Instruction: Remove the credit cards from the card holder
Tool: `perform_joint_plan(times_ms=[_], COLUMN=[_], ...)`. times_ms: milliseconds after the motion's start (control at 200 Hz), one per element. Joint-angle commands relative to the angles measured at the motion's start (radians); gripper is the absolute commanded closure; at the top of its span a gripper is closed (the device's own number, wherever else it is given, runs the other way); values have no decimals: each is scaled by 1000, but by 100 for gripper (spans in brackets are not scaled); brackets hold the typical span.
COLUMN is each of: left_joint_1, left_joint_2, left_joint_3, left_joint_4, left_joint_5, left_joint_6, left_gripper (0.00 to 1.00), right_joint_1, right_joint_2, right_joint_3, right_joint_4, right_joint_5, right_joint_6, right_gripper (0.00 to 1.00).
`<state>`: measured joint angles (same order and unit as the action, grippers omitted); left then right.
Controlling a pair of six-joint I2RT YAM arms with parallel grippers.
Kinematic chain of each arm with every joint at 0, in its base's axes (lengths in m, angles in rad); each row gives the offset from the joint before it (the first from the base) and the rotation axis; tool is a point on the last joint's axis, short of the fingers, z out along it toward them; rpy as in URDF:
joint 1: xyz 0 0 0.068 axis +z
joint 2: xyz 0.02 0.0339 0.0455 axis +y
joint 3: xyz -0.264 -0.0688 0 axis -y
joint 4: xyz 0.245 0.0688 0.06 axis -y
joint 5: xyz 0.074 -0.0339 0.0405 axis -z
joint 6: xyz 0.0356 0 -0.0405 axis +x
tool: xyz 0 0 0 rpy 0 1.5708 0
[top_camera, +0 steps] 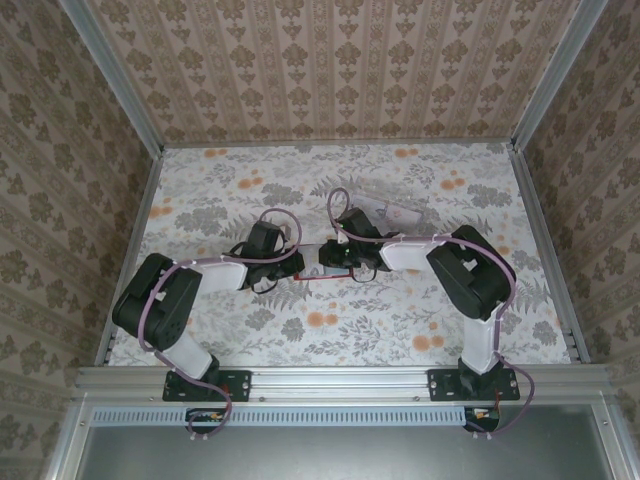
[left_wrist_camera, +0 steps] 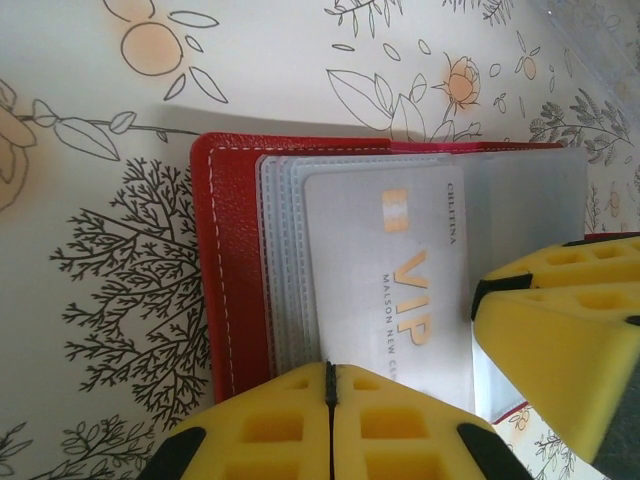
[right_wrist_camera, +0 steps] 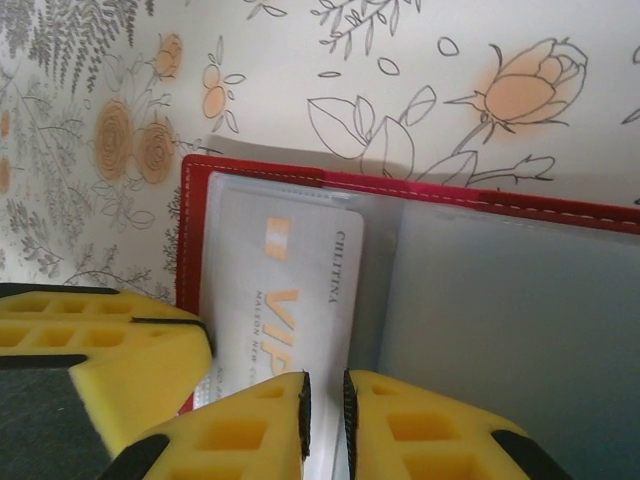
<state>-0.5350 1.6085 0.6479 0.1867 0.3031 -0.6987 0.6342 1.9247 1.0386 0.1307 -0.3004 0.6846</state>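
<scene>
The red card holder (left_wrist_camera: 225, 270) lies open on the flowered table, its clear pocket rows showing; it is also at table centre (top_camera: 316, 272). A pale credit card (left_wrist_camera: 390, 260) with gold "VIP" lettering sticks out of the pockets. My left gripper (left_wrist_camera: 330, 385) is shut, tips down at the card's near edge on the holder. My right gripper (right_wrist_camera: 324, 400) is closed to a narrow gap on the credit card's (right_wrist_camera: 290, 270) edge nearest the fold. The holder's other half (right_wrist_camera: 500, 300) shows plain grey-blue. Both grippers meet over the holder, left (top_camera: 298, 264) and right (top_camera: 328, 260).
A pale, clear, oblong plastic piece (top_camera: 395, 212) lies just behind the right arm. Patterned walls close the table (top_camera: 230, 180) on three sides. The left gripper's yellow fingers (right_wrist_camera: 120, 360) sit close beside my right gripper. Bare table lies left, right and behind.
</scene>
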Motion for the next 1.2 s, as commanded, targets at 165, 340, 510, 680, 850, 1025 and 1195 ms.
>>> perform_joint_plan(times_ms=[165,340,510,680,850,1025,1195], left_joint_1=[4,-2,-5,-4,-3,-3,-3], left_joint_2=[15,20,24,15,9,4,5], left_joint_3=[-22,-17,-17,-22,-23,-23,-18], left_joint_4=[4,8,5,-8,-20,-25,-34], left_joint_5=[11,13,11,-2,-10,-16,-12], left_joint_6=[10,8,4,1,-1,-2,4], left_gripper=[93,94,94,97,98,99,99], right_joint_1=[6,7,6,-7,-38,-52,-52], right_joint_2=[38,49,38,-3,-39,-53,-42], right_joint_3=[29,28,16,-21,-55,-75,-67], right_joint_4=[-17,29,51,69,72,76,84], right_joint_5=[-14,-72,-86,-71,-68,-69,-84], right_joint_6=[27,49,53,58,56,53,56], right_gripper=[80,84,100,100,100,100,100])
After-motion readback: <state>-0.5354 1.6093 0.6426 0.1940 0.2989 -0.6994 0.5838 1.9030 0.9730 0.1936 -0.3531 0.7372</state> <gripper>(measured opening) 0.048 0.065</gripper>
